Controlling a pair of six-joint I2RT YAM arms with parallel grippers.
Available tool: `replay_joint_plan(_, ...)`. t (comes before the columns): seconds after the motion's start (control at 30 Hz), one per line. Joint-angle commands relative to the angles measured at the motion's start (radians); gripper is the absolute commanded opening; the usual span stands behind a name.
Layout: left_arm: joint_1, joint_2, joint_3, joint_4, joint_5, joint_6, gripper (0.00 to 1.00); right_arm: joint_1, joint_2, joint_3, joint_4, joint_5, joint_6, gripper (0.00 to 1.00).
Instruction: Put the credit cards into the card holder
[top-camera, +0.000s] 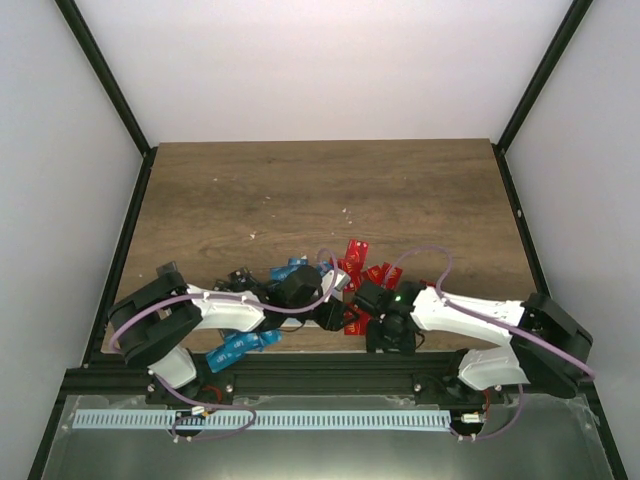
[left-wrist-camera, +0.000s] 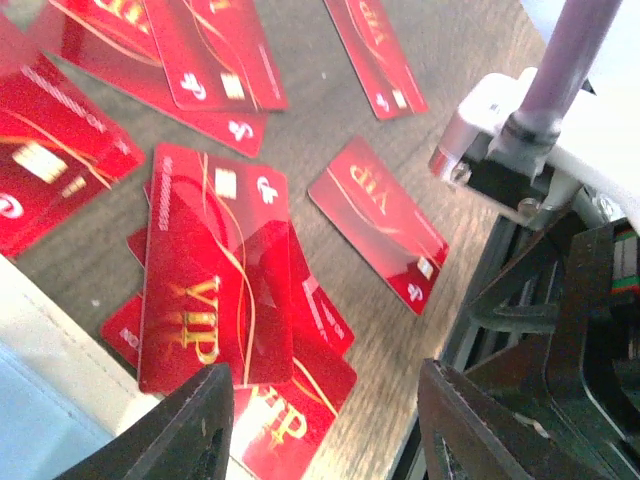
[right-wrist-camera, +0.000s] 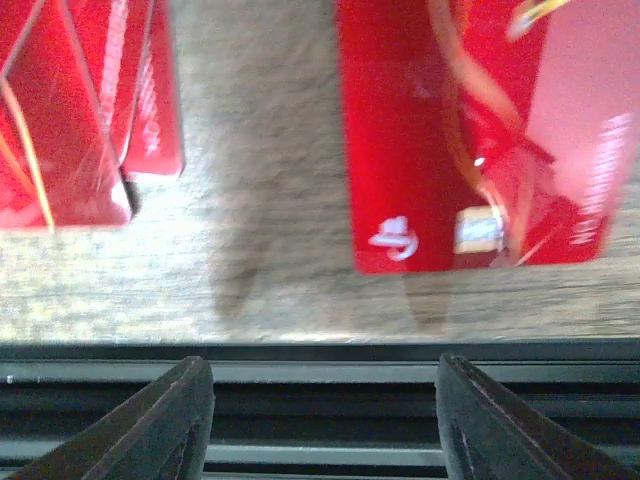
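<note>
Left pincer (left-wrist-camera: 322, 375) and right pincer (right-wrist-camera: 322, 365) gape near credit cards (left-wrist-camera: 215, 280) on wooden table (top-camera: 320, 190).

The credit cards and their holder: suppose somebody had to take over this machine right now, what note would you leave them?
Left gripper: open, empty, hanging over a heap of red cards.
Right gripper: open, empty, at the near edge of the table, with more red ones just ahead of it.
The blue cards lie loose by the left arm's base.
Beside the heap, a pale stitched edge is probably the card holder, mostly out of frame.
Done: no card seen inside it.
Left: every card in view.
</note>
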Motion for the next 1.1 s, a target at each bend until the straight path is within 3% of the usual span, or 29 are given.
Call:
replay_joint_plan(0.0,0.001,-0.027,0.038,0.017,-0.093,-0.022,0.52,-0.058,0.0,0.071,-0.108,0.177,0.09,0.64)
replay_joint_plan(0.2,0.0,-0.071,-0.004,0.033,-0.114,-0.056,0.52,-0.2,0.03,0.08,-0.041,0.322,0.119,0.62)
replay_joint_plan(0.5,0.0,-0.118,-0.064,0.055,-0.123,-0.075,0.52,-0.325,0.158,0.103,0.061,0.448,0.099,0.48)
replay_joint_plan(0.63,0.001,-0.125,-0.073,0.053,-0.121,-0.073,0.52,-0.334,0.182,0.055,0.145,0.408,0.064,0.48)
replay_joint_plan(1.07,0.0,-0.107,-0.069,0.066,-0.097,-0.06,0.52,-0.253,0.139,-0.113,0.133,0.104,0.073,0.45)
